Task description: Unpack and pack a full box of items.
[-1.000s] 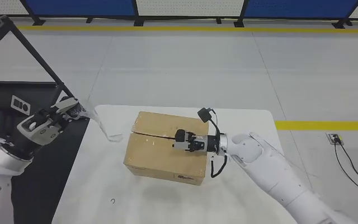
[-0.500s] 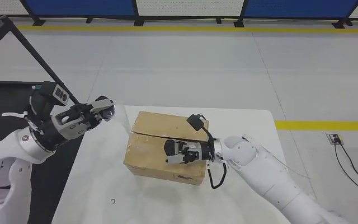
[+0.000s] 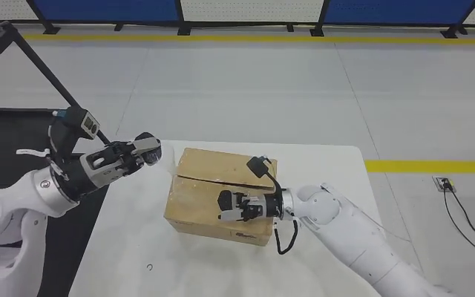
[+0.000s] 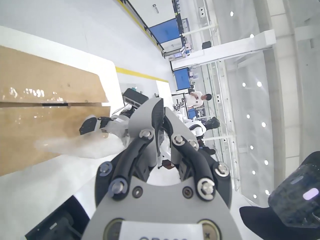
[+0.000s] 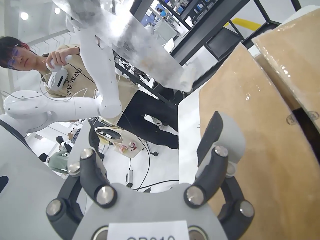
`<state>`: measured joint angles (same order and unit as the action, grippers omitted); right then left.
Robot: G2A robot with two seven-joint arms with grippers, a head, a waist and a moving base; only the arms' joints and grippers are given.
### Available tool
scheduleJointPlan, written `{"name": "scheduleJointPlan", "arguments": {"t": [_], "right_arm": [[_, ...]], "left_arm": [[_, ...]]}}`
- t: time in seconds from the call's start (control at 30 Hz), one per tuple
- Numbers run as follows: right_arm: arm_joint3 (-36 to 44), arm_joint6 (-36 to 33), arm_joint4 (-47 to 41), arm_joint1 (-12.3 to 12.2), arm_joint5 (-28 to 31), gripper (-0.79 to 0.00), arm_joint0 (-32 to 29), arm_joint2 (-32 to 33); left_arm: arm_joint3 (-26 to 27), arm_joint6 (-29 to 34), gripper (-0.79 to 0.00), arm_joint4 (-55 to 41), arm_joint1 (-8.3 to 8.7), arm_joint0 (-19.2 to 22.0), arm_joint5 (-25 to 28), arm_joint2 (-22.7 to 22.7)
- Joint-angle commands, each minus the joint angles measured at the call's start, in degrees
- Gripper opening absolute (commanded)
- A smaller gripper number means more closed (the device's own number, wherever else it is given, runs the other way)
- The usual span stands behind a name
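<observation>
A brown cardboard box (image 3: 208, 185) stands in the middle of the white table (image 3: 326, 163), its top flaps meeting at a seam (image 4: 50, 104) with a dark gap (image 5: 307, 123). My right gripper (image 3: 226, 206) hovers open over the box's near flap, with nothing between its fingers (image 5: 212, 136). My left gripper (image 3: 148, 148) hangs above the table just left of the box. It is shut (image 4: 160, 123) on a strip of clear tape (image 5: 140, 43), which trails down toward the box (image 4: 75, 147).
A black metal frame (image 3: 44, 67) and a dark surface (image 3: 30, 134) border the table's left side. A small ring-like object (image 3: 149, 266) lies near the front left of the table. The tabletop right of the box is bare.
My left arm has swung from the table's left edge toward the box, carrying the tape strip with it. My right gripper has slid left along the box top.
</observation>
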<state>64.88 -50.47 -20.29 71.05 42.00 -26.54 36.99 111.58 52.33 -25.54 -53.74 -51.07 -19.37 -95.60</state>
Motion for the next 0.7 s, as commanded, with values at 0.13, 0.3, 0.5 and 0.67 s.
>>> {"name": "scheduleJointPlan", "arguments": {"t": [0.13, 0.3, 0.5, 0.67], "right_arm": [[0.8, -2.4, -2.1, 0.2, -4.9, 0.000, -0.5, 0.6], [-0.3, -2.5, -3.5, 0.7, -5.3, 0.000, -0.7, 1.2], [-2.6, -1.0, 1.0, 1.2, -5.9, 0.000, 0.7, 2.0], [-1.5, 0.6, 4.5, 1.3, -6.9, 0.000, 0.4, 2.5]], "left_arm": [[0.5, 3.7, -0.785, 4.9, 0.58, 1.3, 7.4, 1.9], [1.3, 6.0, -0.785, 8.6, 0.98, 1.9, 13.8, 3.1], [2.0, 4.4, -0.785, 10.9, 1.17, 1.6, 21.0, 3.6], [2.9, 3.4, -0.785, 11.5, 1.37, 0.7, 22.5, 3.3]]}}
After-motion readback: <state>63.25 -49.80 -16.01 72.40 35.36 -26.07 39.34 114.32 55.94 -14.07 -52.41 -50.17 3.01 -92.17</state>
